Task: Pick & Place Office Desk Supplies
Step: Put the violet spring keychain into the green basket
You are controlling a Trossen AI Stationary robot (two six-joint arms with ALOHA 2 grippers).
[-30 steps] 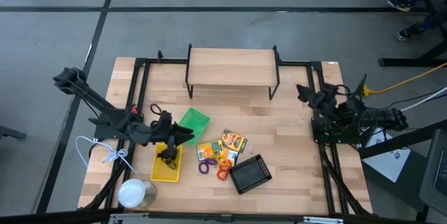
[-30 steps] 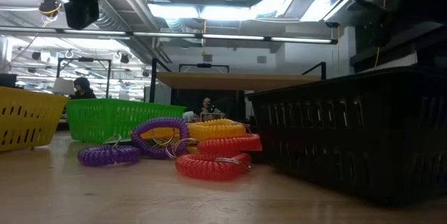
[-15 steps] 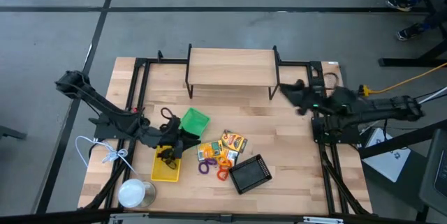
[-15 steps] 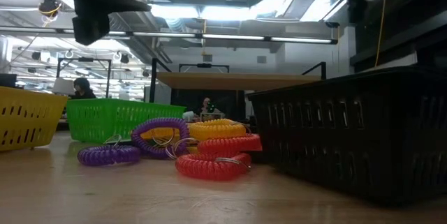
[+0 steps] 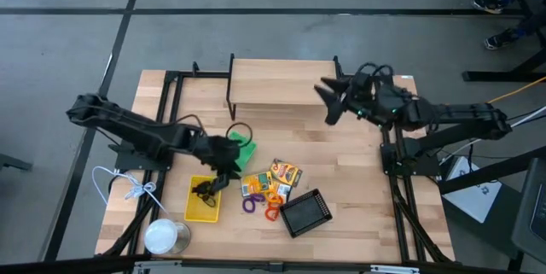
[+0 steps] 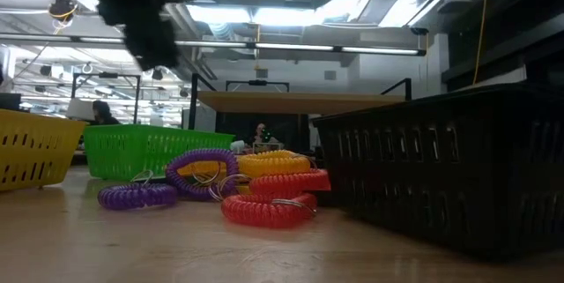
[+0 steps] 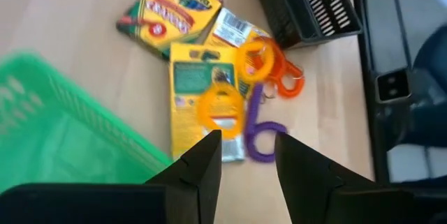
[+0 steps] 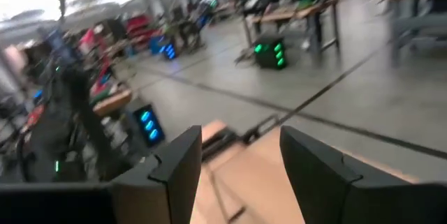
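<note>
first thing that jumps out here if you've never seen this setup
The bright heap mid-table: crayon boxes with orange, purple and red coil loops lying on and beside them, between the green tray and the black mesh tray. The left end effector hangs open over the green tray's near edge. The right end effector, also open, is raised by the wooden shelf.

Green tray (image 5: pixel 240 151), yellow tray (image 5: pixel 203 201), black mesh tray (image 5: pixel 305 212), purple loop (image 7: pixel 260 137).
</note>
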